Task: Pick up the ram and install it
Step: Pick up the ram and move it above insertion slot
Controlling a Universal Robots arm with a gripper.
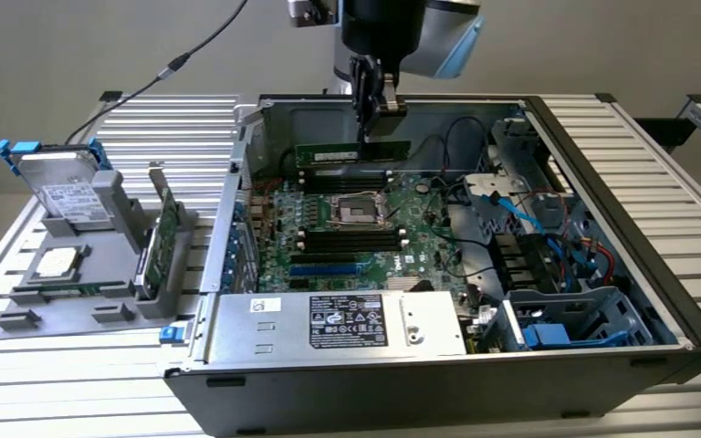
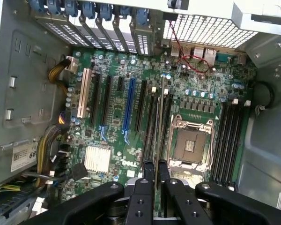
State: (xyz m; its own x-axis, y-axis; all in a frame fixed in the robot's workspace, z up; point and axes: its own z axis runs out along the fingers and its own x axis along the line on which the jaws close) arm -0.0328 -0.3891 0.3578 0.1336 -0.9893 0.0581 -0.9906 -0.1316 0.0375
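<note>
Ram, clamped edgewise in the gripper, hangs just above the motherboard inside the open computer case; seating it well likely means holding it parallel to a memory slot, notch matched.

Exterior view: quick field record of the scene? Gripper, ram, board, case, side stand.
gripper: shut on the ram, over the open case
ram: held on edge, long side level, above the motherboard; looks not yet seated
motherboard: flat in the case, CPU socket uncovered
case: on its side, side panel off
stand: grey holder at the exterior view's left, carrying a hard drive with blue clips
</note>
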